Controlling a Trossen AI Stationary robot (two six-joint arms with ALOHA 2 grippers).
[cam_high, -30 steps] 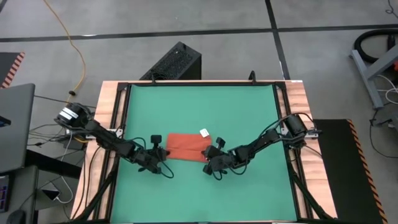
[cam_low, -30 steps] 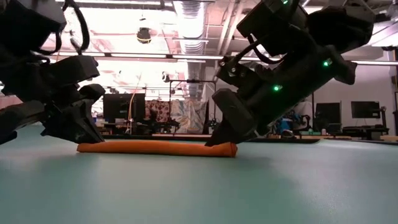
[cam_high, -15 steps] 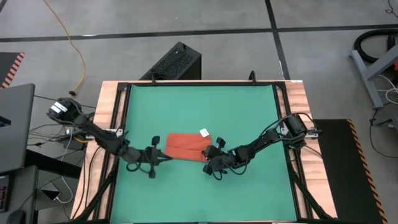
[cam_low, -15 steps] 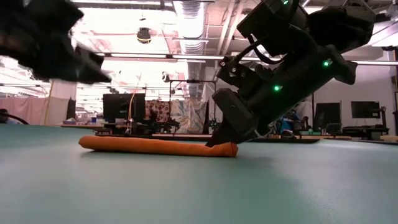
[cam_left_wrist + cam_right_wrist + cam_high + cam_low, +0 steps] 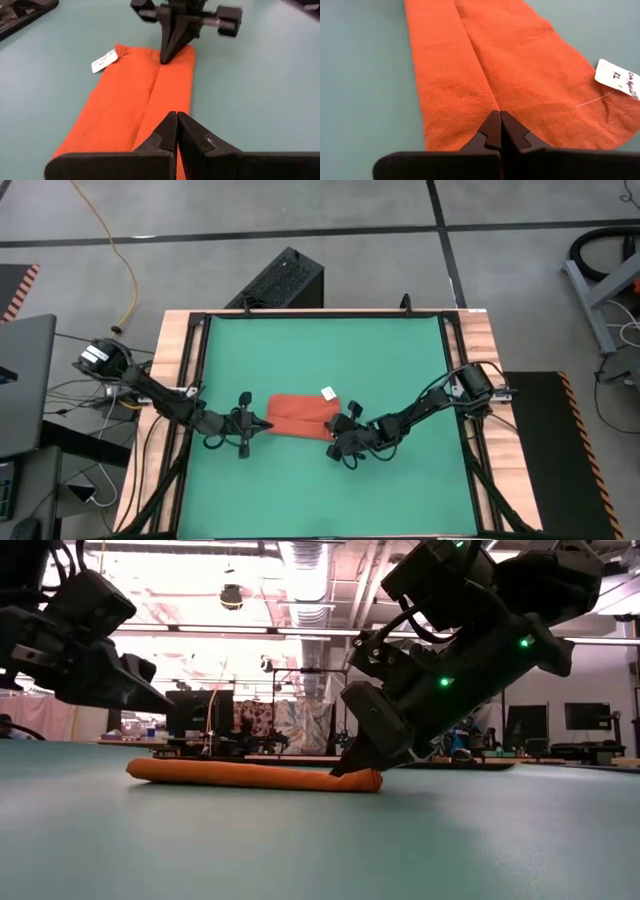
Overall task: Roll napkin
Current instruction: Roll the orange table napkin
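While the flat orange-red cloth napkin (image 5: 303,416) lay mid-table with its small white tag (image 5: 327,392) at the far right corner, the right gripper (image 5: 500,131) pressed its closed fingers on the right end. The low view showed the left gripper (image 5: 150,700), also closed and empty, raised off the green mat (image 5: 320,360).

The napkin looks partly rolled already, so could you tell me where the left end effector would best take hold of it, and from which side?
Probably at the napkin's left end, on the folded-over strip along its front edge. That strip is the thickest part and gives an edge to pinch. The right end effector is shut on the same strip at the other end, so the left end effector, shut and raised, would open and come in from the left, low.
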